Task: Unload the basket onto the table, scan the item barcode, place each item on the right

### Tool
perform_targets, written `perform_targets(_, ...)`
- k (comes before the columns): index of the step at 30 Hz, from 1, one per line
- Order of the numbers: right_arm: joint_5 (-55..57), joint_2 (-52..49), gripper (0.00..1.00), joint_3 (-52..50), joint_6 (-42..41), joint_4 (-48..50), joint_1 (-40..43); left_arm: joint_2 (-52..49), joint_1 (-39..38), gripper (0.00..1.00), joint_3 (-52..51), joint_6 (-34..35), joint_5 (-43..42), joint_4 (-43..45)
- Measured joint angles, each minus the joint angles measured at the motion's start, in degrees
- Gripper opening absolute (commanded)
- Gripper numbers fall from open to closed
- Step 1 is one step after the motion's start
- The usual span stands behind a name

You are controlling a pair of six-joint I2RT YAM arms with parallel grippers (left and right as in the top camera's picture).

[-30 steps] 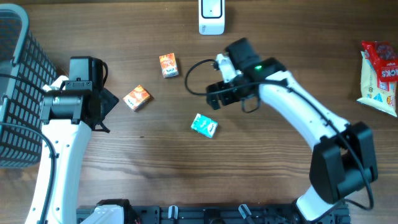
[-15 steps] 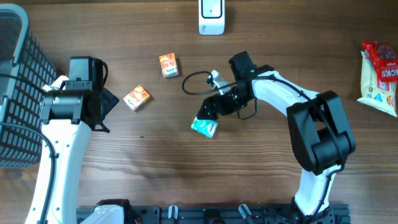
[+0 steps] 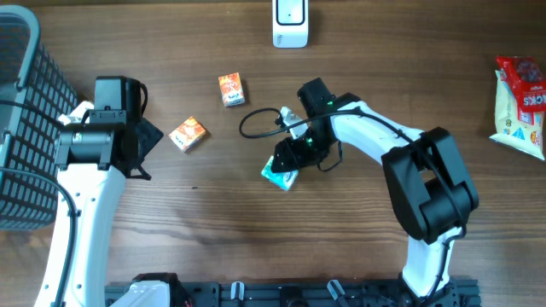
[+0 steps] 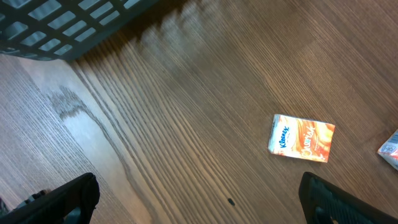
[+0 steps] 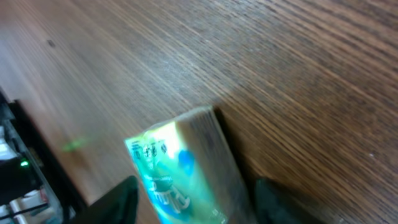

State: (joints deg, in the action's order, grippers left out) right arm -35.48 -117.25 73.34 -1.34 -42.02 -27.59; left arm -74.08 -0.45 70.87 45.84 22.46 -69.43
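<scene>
Brown wood-grain table (image 3: 213, 230), bits scattered about. Left arm is parked along the left edge beside the dark basket (image 3: 21, 128), forearm running straight up the table, wrist pointing right. The left gripper (image 4: 199, 190) has its fingers (image 4: 68, 199) spread wide with nothing between them; its camera sees bare wood, the basket's edge, an orange pack (image 4: 301, 137) and part of a second one.

Right arm is folded over itself: shoulder low on the right, elbow bent back, forearm reaching left toward the middle, wrist tipped down. The right gripper (image 5: 196, 183) is down at the teal pack (image 3: 278, 176), which lies flat on the table about centre, below the white scanner (image 3: 290, 23) at the far edge. From the wrist cam the pack sits between the two fingers (image 5: 121, 198), one on each side. Can't honestly tell if they're squeezing it or just straddling it, the shot is blurry.

Compared to a second ago: that arm was stretched out much more, with the gripper hanging above and to the right of the pack, clear of it. Now it has swung in and dropped onto it. The black cable (image 3: 256, 119) loop has slid left too. The pack has hardly shifted. Left arm hasn't budged, and neither have the second orange pack (image 3: 230, 89) or the snack bag (image 3: 520, 94).
</scene>
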Motion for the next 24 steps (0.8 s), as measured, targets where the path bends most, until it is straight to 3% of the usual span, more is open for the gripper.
perform_targets(16, 1.84, -0.11, 0.04, -0.07, -1.36, -2.29, -0.28, 0.00, 0.00, 1.00, 0.00, 0.17, 0.00, -0.02)
perform_targets(24, 1.88, -0.70, 0.04, 2.64, -3.63, -9.40, -0.28, 0.00, 0.00, 1.00, 0.00, 0.20, 0.00, -0.02)
